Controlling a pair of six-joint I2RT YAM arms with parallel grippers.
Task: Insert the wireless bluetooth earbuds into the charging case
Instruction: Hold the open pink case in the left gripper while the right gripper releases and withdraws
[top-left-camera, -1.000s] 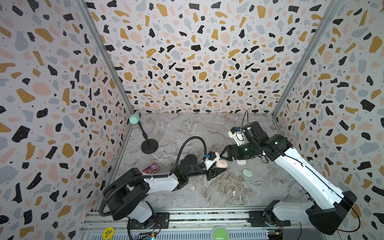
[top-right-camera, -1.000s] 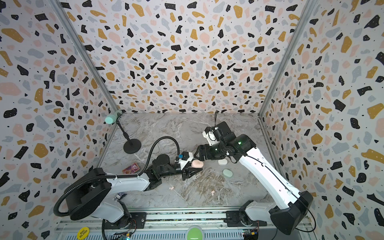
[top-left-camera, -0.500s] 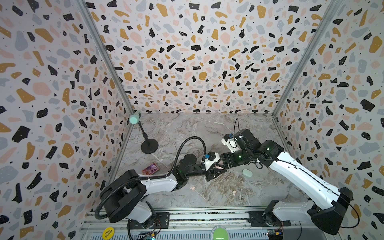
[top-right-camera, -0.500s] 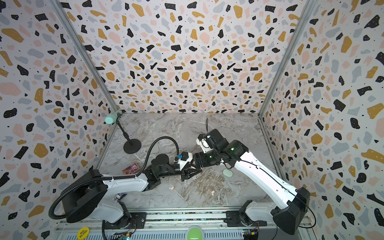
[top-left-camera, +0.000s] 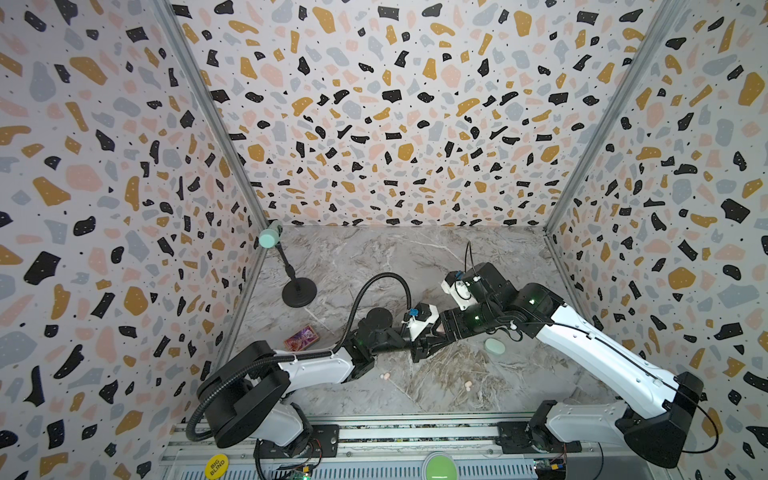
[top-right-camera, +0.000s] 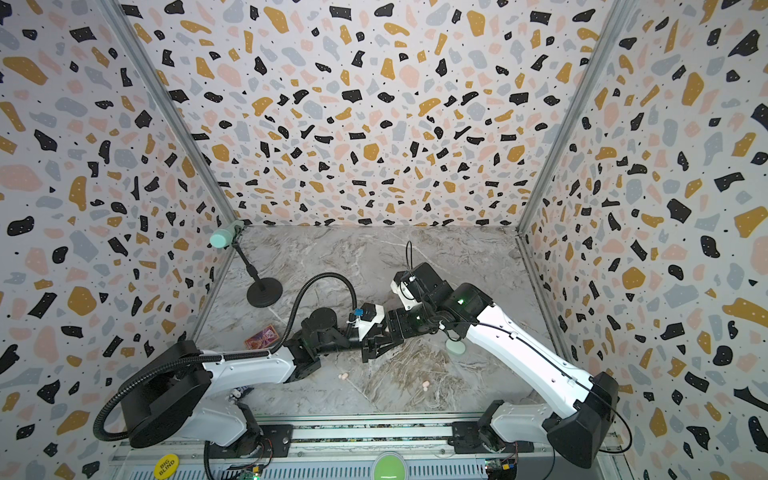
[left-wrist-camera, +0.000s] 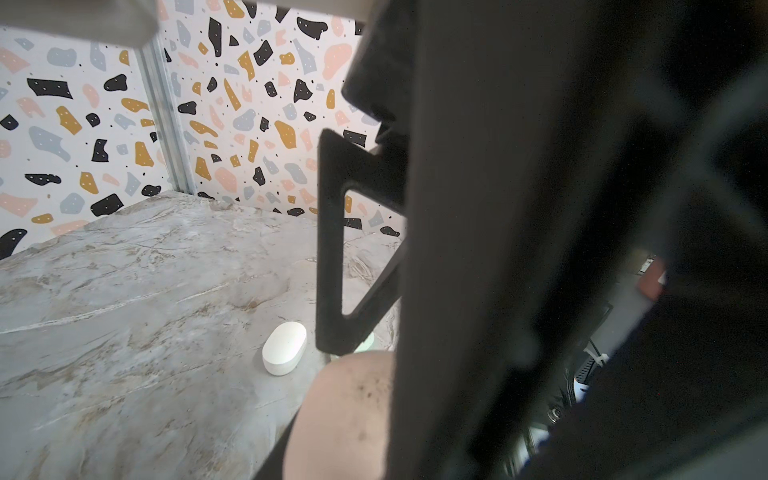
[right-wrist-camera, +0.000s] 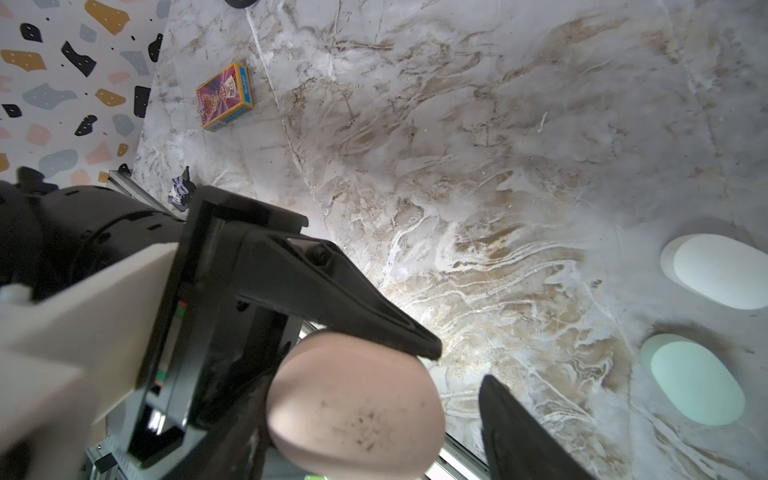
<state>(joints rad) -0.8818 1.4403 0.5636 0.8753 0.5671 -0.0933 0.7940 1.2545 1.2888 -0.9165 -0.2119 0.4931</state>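
**Right arm closes in on the held case**

Over the last second the right gripper (top-left-camera: 437, 332) has come down to meet the left gripper (top-left-camera: 420, 352). The pink case (right-wrist-camera: 353, 395), plain from above before, is now covered. My read: lid-opening comes next.

- Left gripper: clamped on the case.
- Right gripper: jaws apart, one finger (right-wrist-camera: 519, 436) clear of the case.
- Two earbuds (top-left-camera: 385, 376): loose on the near surface (top-left-camera: 374, 257), none in a case.
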